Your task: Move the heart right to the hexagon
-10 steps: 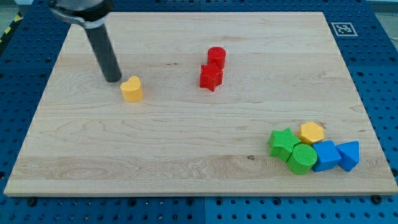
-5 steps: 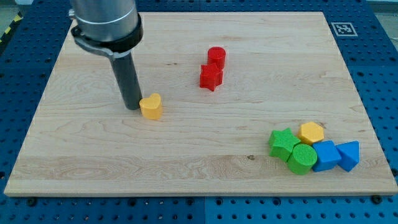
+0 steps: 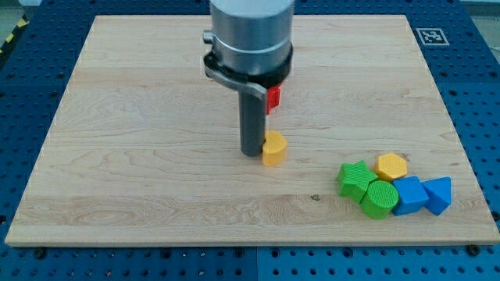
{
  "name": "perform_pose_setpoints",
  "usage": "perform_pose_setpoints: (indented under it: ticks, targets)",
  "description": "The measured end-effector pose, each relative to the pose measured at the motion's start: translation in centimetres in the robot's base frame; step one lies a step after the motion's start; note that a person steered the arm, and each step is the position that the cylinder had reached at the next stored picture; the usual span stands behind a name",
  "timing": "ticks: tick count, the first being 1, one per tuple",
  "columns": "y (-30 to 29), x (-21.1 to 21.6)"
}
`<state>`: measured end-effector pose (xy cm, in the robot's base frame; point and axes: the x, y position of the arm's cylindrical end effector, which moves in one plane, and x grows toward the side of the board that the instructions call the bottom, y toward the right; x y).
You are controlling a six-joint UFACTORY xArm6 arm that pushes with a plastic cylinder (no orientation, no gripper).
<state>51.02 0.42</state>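
The yellow heart (image 3: 273,148) lies near the middle of the wooden board. My tip (image 3: 251,152) stands right against the heart's left side. The yellow hexagon (image 3: 391,166) sits at the view's lower right, at the top of a cluster of blocks, well to the right of the heart.
Below and beside the hexagon sit a green star (image 3: 356,179), a green cylinder (image 3: 380,198), a blue cube (image 3: 408,195) and a blue triangle (image 3: 438,193). A red block (image 3: 273,97) shows partly behind the arm (image 3: 250,47). The board's bottom edge (image 3: 250,244) is near.
My tip and the yellow heart have moved together to the view's right and downward, from the upper left to the board's middle. The arm now hides most of the red blocks.
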Motion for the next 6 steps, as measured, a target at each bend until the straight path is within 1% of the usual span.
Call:
perform_pose_setpoints:
  ticks: [1, 3, 4, 5, 6]
  targets:
    - [2.2, 1.3]
    - [7.1, 1.2]
    - [8.1, -0.2]
    - [8.2, -3.2]
    - [9.1, -4.4]
